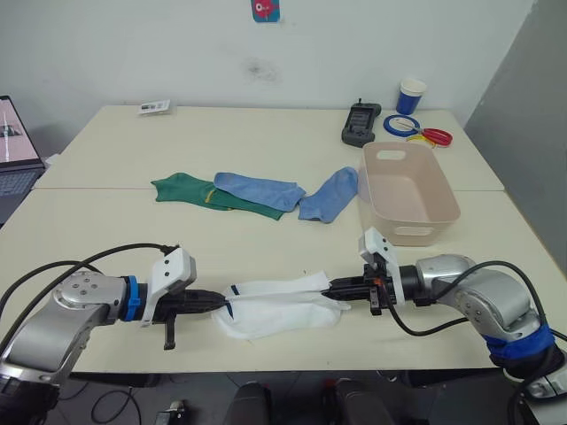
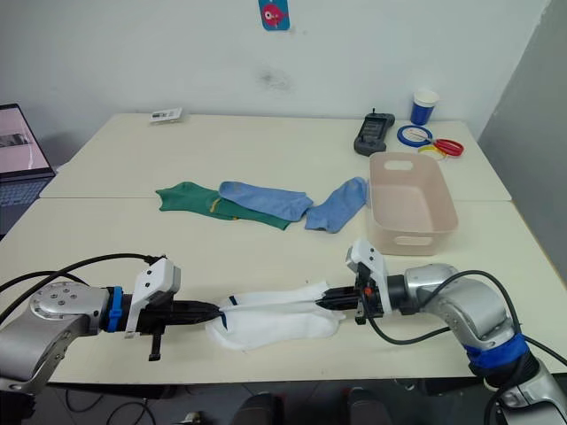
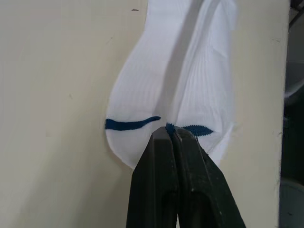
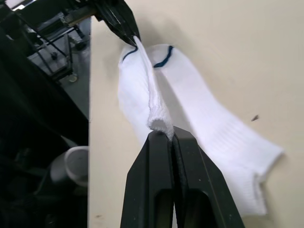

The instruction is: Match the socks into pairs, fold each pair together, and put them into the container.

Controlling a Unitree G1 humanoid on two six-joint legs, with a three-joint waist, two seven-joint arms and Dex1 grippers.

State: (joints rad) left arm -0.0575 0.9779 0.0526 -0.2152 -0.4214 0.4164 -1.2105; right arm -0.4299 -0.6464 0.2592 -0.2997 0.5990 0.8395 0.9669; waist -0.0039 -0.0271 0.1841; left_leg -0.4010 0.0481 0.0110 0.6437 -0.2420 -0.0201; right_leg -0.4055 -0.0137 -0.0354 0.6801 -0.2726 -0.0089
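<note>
Two white socks lie at the table's near edge. One white sock (image 1: 288, 317) rests flat; the other white sock (image 1: 276, 288) is pulled taut above it between both grippers. My left gripper (image 1: 223, 302) is shut on its blue-striped toe end (image 3: 168, 127). My right gripper (image 1: 330, 288) is shut on the cuff end (image 4: 160, 124). Farther back lie two light blue socks (image 1: 259, 189) (image 1: 330, 195) and a dark green sock (image 1: 186, 189) with a yellow mark, partly under a blue one. The pale pink container (image 1: 440, 200) stands empty at the right.
A black handset (image 1: 360, 123), a blue-and-white cup (image 1: 411, 96), a blue tape ring and red-handled scissors sit at the back right. A laptop (image 1: 16, 146) is at the far left. A small card (image 1: 154, 107) lies at the back.
</note>
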